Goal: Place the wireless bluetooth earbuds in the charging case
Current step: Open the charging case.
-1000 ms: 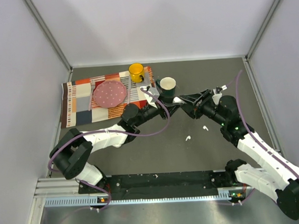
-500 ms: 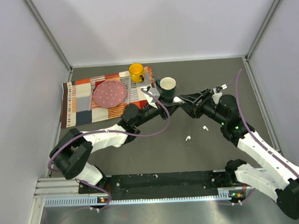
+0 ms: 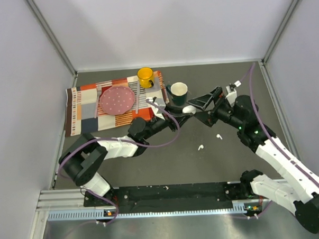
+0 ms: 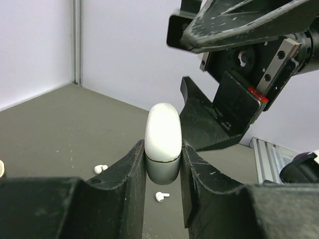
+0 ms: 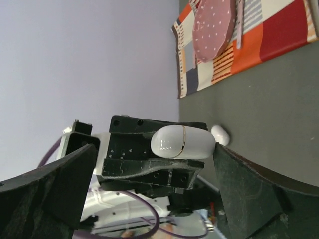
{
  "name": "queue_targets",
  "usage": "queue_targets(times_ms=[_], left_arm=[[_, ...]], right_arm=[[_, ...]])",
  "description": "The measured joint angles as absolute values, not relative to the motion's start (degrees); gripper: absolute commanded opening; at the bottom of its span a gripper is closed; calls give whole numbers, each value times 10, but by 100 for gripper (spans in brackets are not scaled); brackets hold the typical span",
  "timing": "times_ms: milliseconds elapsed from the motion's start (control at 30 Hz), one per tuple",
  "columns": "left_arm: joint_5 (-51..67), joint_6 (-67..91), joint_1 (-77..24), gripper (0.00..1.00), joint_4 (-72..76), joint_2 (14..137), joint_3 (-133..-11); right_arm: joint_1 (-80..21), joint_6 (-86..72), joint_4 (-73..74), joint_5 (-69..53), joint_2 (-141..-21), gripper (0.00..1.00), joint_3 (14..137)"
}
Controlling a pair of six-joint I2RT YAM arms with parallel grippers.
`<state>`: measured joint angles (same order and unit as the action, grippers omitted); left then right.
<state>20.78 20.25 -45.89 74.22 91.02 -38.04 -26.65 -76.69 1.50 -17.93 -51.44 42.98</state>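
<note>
Even, diffuse light from above, bright enough; only soft shadows on the table [image 3: 166,161]. Top view sharp throughout. Left wrist: charging case [image 4: 162,130] crisp, soft sheen on its top; left fingers [image 4: 124,189] close-up, slightly soft. Right wrist: right fingers [image 5: 45,194] at frame edges blurred and dark; small glints on the case.

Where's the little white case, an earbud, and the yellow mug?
Small smooth white plastic charging case [image 4: 162,130]: left wrist view, its rounded upper half.
Tiny glossy white earbud [image 3: 201,148]: top view, its body.
Round yellow mug [image 3: 145,74]: top view, its open top.
</note>
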Motion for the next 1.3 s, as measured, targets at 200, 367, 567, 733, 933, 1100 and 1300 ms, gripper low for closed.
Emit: queue_targets(times_ms=[200,367,567,733,933,1100,1300], left_arm=[[216,209,-442,0,753,890,-353],[234,181,-433,0,741,833,-324],[259,132,-433,0,744,751,-320],[272,94,-429,0,713,735,-320],[283,69,-430,0,684,732,-320],[287,58,-430,0,671,732,-323],[289,54,-430,0,663,732,-329]], right_arm=[[-268,-615,90,-183,-515,99,513],[-268,-505,119,-202,-515,99,566],[-268,-467,149,-235,-547,99,567],[-268,-516,102,-288,-565,99,555],[-269,-628,-9,-333,-568,95,482],[-269,-689,-61,-357,-582,77,472],[-269,-731,-93,-374,-588,66,468]])
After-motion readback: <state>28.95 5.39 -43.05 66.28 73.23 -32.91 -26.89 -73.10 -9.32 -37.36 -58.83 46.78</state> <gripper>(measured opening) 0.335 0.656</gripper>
